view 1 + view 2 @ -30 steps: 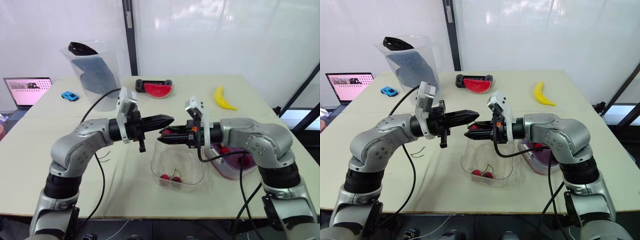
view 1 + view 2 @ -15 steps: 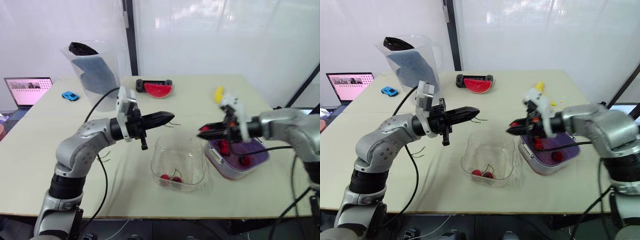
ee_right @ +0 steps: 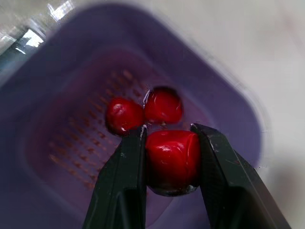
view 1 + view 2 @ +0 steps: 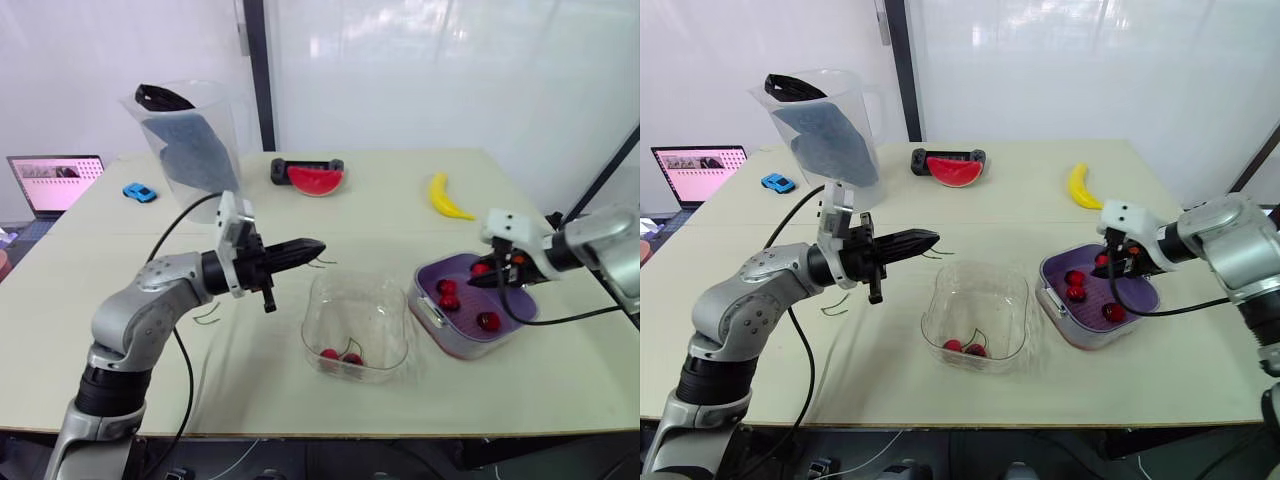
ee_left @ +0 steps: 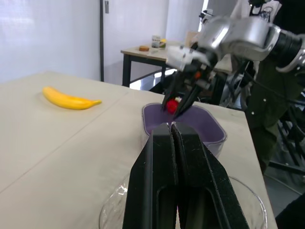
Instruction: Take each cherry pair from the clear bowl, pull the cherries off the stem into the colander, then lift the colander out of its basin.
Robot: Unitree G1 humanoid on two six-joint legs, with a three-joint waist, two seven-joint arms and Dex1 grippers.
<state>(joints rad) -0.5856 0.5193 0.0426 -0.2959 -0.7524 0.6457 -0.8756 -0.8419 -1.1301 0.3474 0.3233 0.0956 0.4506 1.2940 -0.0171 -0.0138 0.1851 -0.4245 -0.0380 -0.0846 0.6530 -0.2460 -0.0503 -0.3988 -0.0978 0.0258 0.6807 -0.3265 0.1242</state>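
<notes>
Clear bowl partly behind left jaws

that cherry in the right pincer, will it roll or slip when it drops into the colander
Round and glossy, the cherry will probably roll once the right pincer lets go, though the colander walls should contain it. It looks firm, holding its shape between the fingers, so likely not fragile.

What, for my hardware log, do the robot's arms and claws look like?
The left arm and right arm are silver-grey rounded shells with black joints. A white block sits at each wrist, and a loose black cable trails from each. The left claw and right claw each have two black tapering fingers.
</notes>
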